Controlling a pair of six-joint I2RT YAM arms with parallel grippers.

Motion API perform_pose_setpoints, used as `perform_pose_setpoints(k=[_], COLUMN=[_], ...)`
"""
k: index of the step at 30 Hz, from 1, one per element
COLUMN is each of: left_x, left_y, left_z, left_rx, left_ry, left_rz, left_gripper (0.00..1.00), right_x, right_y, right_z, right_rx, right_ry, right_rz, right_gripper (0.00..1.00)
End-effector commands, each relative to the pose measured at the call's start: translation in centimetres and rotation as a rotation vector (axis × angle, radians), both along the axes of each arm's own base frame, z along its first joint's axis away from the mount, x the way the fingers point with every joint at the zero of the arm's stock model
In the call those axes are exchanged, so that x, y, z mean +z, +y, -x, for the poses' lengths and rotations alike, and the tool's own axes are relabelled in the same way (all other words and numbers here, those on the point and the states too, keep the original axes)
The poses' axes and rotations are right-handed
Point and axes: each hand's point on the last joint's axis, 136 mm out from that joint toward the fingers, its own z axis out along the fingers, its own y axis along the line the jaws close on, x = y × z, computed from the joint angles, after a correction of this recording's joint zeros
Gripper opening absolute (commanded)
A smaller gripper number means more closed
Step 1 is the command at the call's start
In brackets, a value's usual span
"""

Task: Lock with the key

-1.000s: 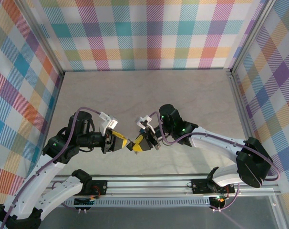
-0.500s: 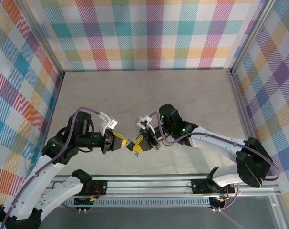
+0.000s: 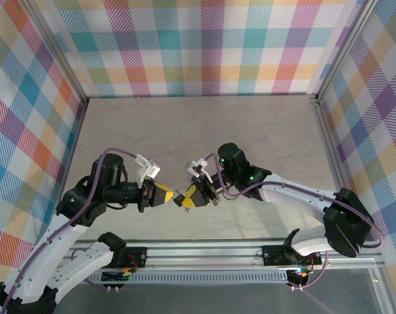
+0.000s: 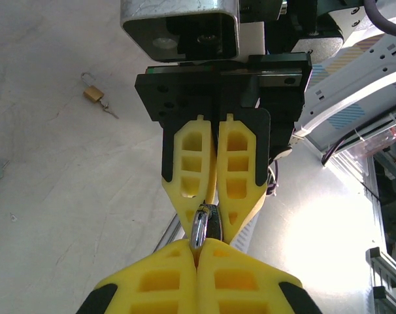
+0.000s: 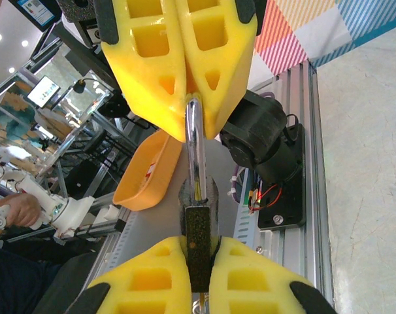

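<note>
A black padlock (image 5: 198, 226) with a silver shackle (image 5: 195, 147) hangs in the air between both arms. My right gripper (image 5: 199, 243) is shut on the padlock's body. My left gripper (image 4: 199, 243) is shut on the shackle's tip (image 4: 199, 227), facing the right gripper's yellow fingers (image 4: 237, 170). In the top view the two grippers meet tip to tip, left (image 3: 168, 195) and right (image 3: 193, 196), well above the table, with the padlock (image 3: 182, 199) between them. The key is hidden; only a bit of metal ring shows under the padlock body.
A small brass padlock (image 4: 93, 94) with a thin metal piece beside it lies on the beige table (image 3: 198, 131). Plaid walls close in the left, back and right sides. An aluminium rail (image 3: 204, 247) runs along the near edge. An orange bin (image 5: 146, 173) sits beyond the table.
My left gripper's jaws have closed onto the shackle. The right gripper and the padlock have stayed in place.
</note>
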Motion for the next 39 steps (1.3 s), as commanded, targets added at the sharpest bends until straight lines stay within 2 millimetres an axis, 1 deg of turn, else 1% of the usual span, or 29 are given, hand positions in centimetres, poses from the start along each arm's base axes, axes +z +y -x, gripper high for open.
perform_pose_setpoints(k=[1,9,25,39], left_x=[0.4,-0.3,-1.2,-1.9], left_y=[-0.1,-0.1,-0.5,-1.0], left_z=[0.5,1.0,1.3,1.9], left_rx=[-0.018,-0.027,-0.043,-0.072], left_ry=[-0.022,-0.005,0.040,0.086], left_rz=[0.021,0.045,0.083,0.108], left_gripper=[0.00,0.00,0.00,0.00], right_x=[1.5,2.5,4.1,7.0], right_y=[0.2,0.1,1.4,1.7], right_z=[0.5,0.6,-0.8,-1.3], right_rx=[0.050,0.053,0.005,-0.021], right_ry=[-0.033,-0.035,-0.036,-0.114], right_rz=[-0.058,-0.087,-0.101,-0.168], right_gripper=[0.00,0.00,0.00,0.00])
